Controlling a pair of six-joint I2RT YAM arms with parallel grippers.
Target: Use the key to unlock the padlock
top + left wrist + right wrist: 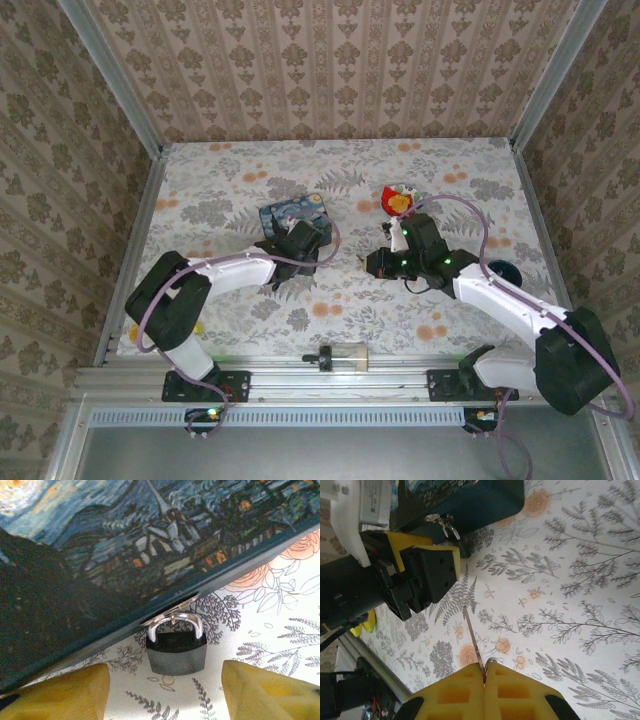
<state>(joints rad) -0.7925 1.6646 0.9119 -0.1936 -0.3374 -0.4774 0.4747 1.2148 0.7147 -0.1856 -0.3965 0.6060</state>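
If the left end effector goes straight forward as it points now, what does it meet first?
Probably the padlock, centred ahead; the box lies right behind it. Depth is unclear.

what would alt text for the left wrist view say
A small black padlock hangs above the floral table, its silver shackle hooked into a clasp on the edge of the blue painted box. The left gripper is open, its yellow fingers flanking it without touching.

Soft, even light fills the overhead view, leaving faint shadows on the tabletop (350, 295). Close up, the box (125, 555) shades the padlock (176, 655), its shackle glints, and the near yellow fingers (60, 695) blur.
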